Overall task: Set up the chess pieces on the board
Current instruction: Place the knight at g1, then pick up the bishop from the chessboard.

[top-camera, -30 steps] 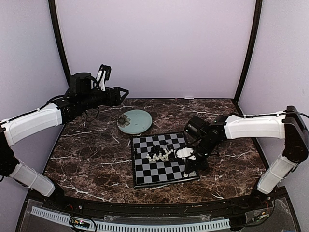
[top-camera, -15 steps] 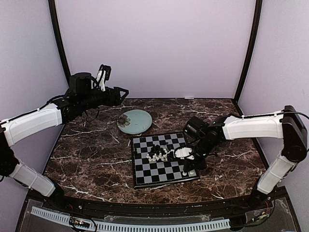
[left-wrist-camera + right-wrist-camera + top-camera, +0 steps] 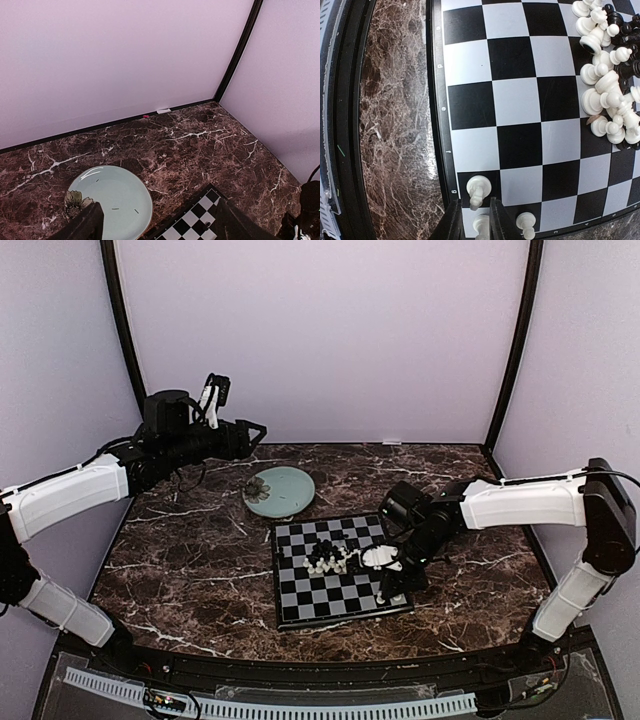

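Brown marbled table (image 3: 190,550) carries the board (image 3: 300,590), set a little right of centre. Chess pieces (image 3: 330,558), white and black mixed, lie heaped around the board's middle. Right gripper (image 3: 388,588) is down at the board's near-right corner. Left gripper (image 3: 252,432) hangs high over the far-left of the table, well apart from the board. Pale green plate (image 3: 285,495) sits beyond the board's far-left corner.

Left wrist view: left gripper (image 3: 159,212) has its fingers (image 3: 85,227) spread wide, nothing between them. Below lie the plate (image 3: 120,195) and one corner of the board (image 3: 195,222).

Right wrist view: right gripper (image 3: 476,222) is over the board's (image 3: 512,55) edge row. Its fingers (image 3: 454,222) stand narrowly apart with a white piece (image 3: 481,227) between them. Cannot tell whether they pinch it or merely flank it. A second white piece (image 3: 479,190) sits on the black square just beyond the fingertips. A third white piece (image 3: 526,226) sits near it along the edge row. The heap (image 3: 607,90) of chess pieces lies well apart, several toppled.
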